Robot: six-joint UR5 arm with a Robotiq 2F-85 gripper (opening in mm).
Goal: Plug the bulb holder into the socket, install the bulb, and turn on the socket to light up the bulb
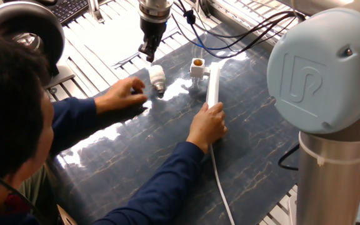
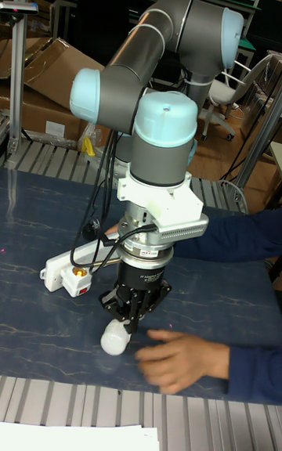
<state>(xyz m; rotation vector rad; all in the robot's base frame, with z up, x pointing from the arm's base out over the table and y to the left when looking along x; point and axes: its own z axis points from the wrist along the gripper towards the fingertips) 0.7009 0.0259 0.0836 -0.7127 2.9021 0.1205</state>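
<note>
The white bulb [image 1: 158, 77] lies on its side on the dark mat, dome toward the back, and shows low in the tall fixed view as the bulb [image 2: 116, 337]. My gripper [image 1: 150, 56] hangs just above and behind it, fingers drawn together and holding nothing; the tall view shows the gripper [image 2: 135, 321] right over the dome. The socket [image 1: 212, 84], a long white strip, lies to the right, and a person's hand grips its near end. The bulb holder [image 1: 197, 67], with its orange opening up, sits against the strip's far end; the holder [image 2: 76, 283] looks joined to the socket [image 2: 63, 267].
A person at the left reaches over the mat with both arms. The left hand [image 1: 120, 94] rests beside the bulb, the right hand [image 1: 208, 125] on the strip. The strip's white cord [image 1: 220, 187] runs toward the front. Black cables [image 1: 242, 34] hang behind.
</note>
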